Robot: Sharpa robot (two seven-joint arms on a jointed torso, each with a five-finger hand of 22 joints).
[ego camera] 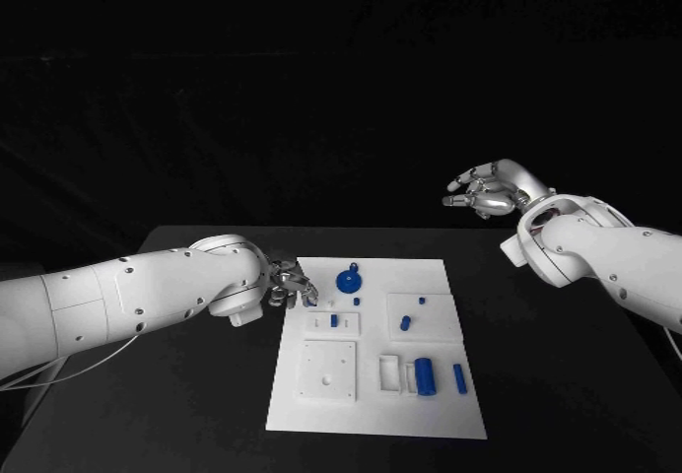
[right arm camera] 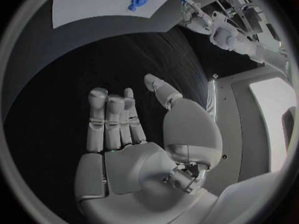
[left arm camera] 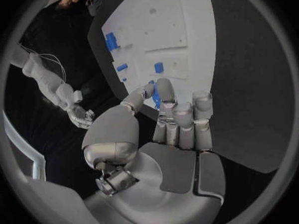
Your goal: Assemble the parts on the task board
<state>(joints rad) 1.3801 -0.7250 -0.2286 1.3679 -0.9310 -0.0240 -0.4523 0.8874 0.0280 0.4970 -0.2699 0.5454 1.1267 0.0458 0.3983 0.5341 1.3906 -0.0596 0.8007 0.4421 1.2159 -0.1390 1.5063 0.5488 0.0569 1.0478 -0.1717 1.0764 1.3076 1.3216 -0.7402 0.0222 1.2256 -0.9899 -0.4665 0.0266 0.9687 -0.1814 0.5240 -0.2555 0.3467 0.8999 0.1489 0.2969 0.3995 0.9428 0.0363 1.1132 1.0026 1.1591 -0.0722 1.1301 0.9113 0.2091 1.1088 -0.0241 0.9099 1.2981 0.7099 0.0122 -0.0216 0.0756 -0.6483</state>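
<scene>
A matte black table (ego camera: 199,394) is holding the task board (ego camera: 373,414), a flat white plate with shallow raised squares, lying in the middle. The left hand (ego camera: 289,286), silver and jointed, is hovering at the board's far left edge, pinching a small blue part (left arm camera: 156,100) between its fingertips. The right hand (ego camera: 486,190) is hanging well apart beyond the table's far right corner, fingers loosely spread, holding nothing. Smooth blue plastic pieces are lying scattered: a round disc (ego camera: 348,282), a larger cylinder (ego camera: 424,373), short pegs. Assembly is looking barely begun, most pieces still loose.
</scene>
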